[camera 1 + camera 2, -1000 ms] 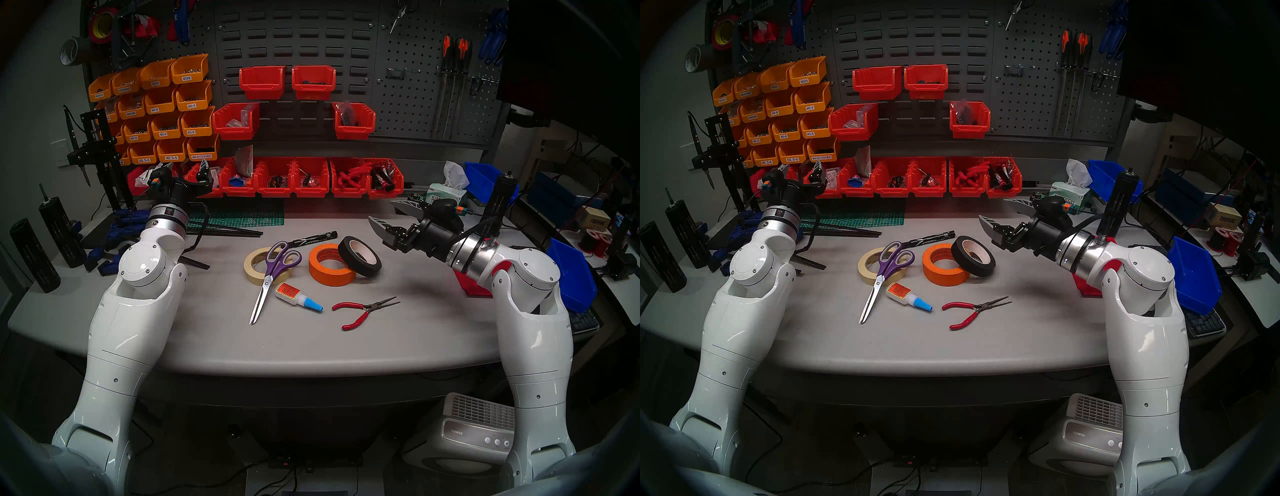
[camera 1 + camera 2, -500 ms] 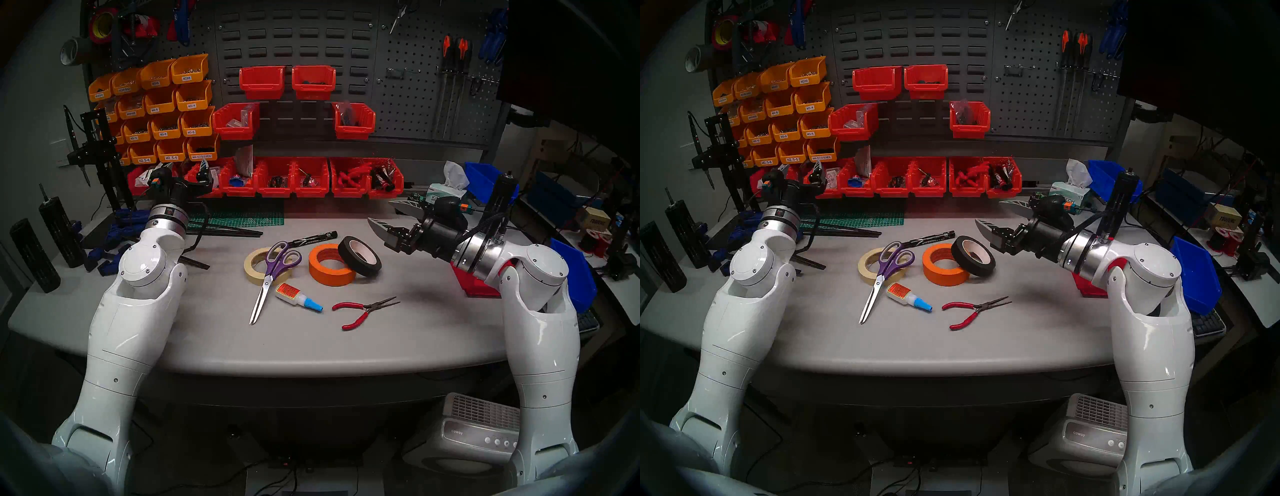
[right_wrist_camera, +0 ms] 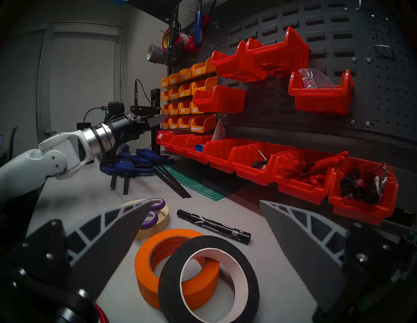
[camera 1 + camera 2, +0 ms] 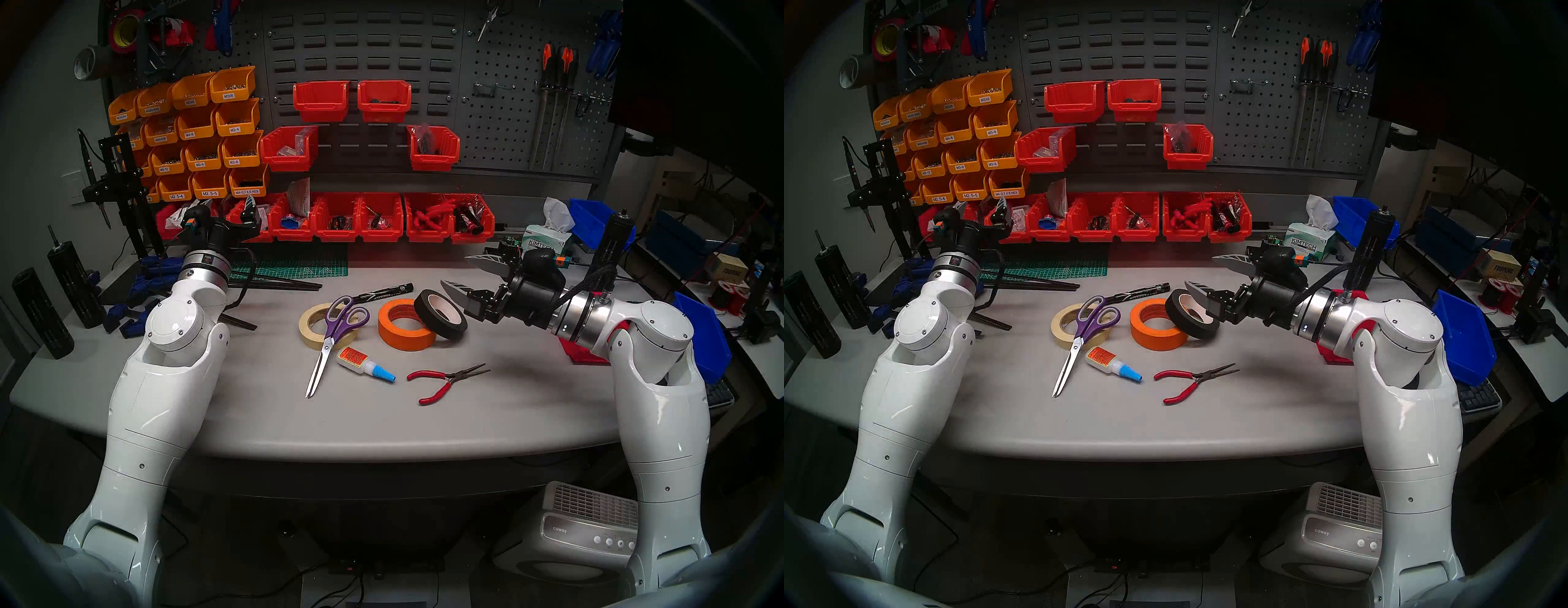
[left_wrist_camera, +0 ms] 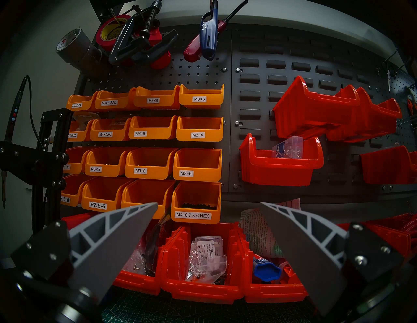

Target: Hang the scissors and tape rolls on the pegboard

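Note:
The scissors (image 4: 339,319), purple-handled, lie with their handles on the cream tape roll (image 4: 306,327) at the table's middle. The orange roll (image 4: 401,337) lies flat to the right, and the black roll (image 4: 450,332) leans tilted on it. My right gripper (image 4: 455,270) is open and empty, just right of and slightly above the black roll. In the right wrist view the black roll (image 3: 167,282) and orange roll (image 3: 144,266) lie between my spread fingers. The pegboard (image 4: 500,136) is at the back right. My left gripper (image 5: 208,203) is open and empty, facing the bins at back left.
A black marker (image 4: 384,293) lies behind the rolls. A glue bottle (image 4: 360,363) and red pliers (image 4: 441,380) lie in front. Red bins (image 4: 360,218) line the table's back. A tissue box (image 4: 545,243) and blue bins (image 4: 700,335) stand right. Blue clamps (image 4: 140,293) lie left.
My right gripper has moved left and a little down, up to the black roll, still open. The left arm and the objects on the table have not moved.

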